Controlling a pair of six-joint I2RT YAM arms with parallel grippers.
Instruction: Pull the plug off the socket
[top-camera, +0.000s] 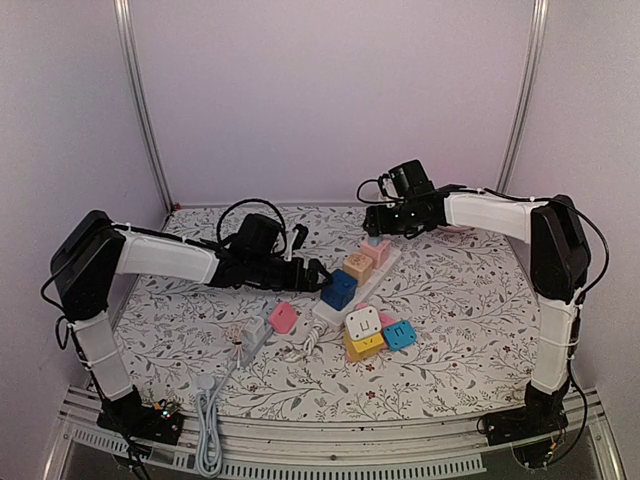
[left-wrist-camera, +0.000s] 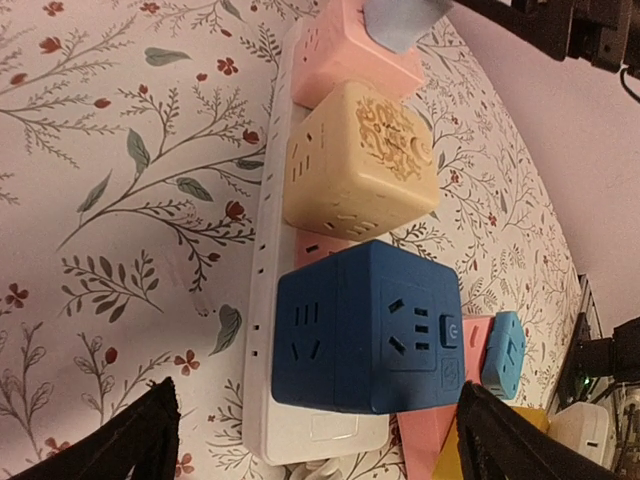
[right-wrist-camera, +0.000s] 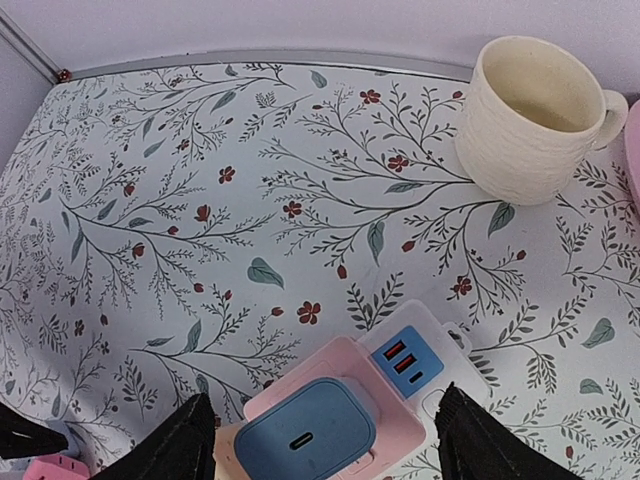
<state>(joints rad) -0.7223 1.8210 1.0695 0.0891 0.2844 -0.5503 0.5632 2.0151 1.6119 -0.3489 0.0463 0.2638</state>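
Note:
A white power strip (top-camera: 328, 312) lies at the table's middle with three cube plugs on it: dark blue (top-camera: 339, 288), beige (top-camera: 358, 266) and pink (top-camera: 377, 251). My left gripper (top-camera: 318, 275) is open, and in the left wrist view its fingers (left-wrist-camera: 140, 440) flank the dark blue cube (left-wrist-camera: 365, 325) at the strip's (left-wrist-camera: 262, 300) cable end without touching it. My right gripper (right-wrist-camera: 325, 440) sits over the far end, its fingers open above the pink cube (right-wrist-camera: 330, 365). A blue-grey charger (right-wrist-camera: 305, 435) sits on top of that cube.
A cream mug (right-wrist-camera: 535, 120) stands beyond the strip's USB end (right-wrist-camera: 408, 358). Loose cubes lie in front of the strip: pink (top-camera: 284, 317), white on yellow (top-camera: 363, 330), light blue (top-camera: 399, 333). A white adapter (top-camera: 252, 333) and a cable (top-camera: 207, 420) lie near the left front edge.

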